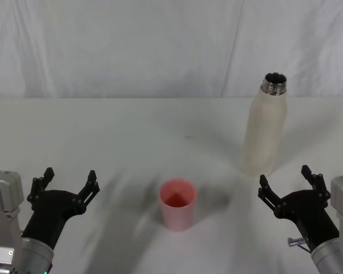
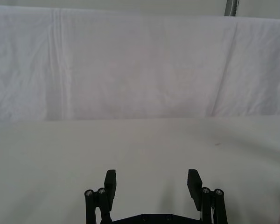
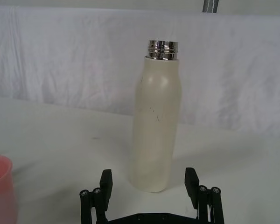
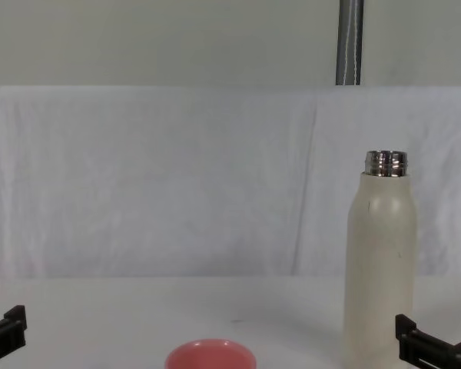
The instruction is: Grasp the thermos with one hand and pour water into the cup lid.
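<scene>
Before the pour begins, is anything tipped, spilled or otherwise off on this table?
Nothing stands out. The thermos stands upright with its steel neck uncapped, the pink cup lid sits upright on a dry table, and the left claw and right claw are open and empty.

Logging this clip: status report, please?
Left gripper and right gripper open, low, empty. Thermos upright, uncapped, just ahead of right gripper. Cup lid upright between grippers. Nothing in the way.
</scene>
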Robot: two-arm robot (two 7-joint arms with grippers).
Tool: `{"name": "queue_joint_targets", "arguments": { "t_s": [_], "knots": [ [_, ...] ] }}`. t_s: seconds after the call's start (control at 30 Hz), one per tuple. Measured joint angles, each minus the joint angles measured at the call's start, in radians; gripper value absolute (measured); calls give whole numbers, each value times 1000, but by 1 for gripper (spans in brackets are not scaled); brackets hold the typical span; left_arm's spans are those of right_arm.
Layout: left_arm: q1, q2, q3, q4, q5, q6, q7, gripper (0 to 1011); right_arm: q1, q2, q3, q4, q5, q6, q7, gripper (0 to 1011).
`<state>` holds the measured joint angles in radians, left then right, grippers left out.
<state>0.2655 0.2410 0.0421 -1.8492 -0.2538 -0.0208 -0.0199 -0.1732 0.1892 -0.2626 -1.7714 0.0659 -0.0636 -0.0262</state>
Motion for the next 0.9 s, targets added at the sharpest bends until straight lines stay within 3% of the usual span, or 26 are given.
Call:
{"name": "queue_joint_targets", "arguments": {
  "t_s": [0.9],
  "knots": [
    [0,0,0,0,0,0,0,1001,0,0,0,0,0,0,0,1002]
  ]
}}
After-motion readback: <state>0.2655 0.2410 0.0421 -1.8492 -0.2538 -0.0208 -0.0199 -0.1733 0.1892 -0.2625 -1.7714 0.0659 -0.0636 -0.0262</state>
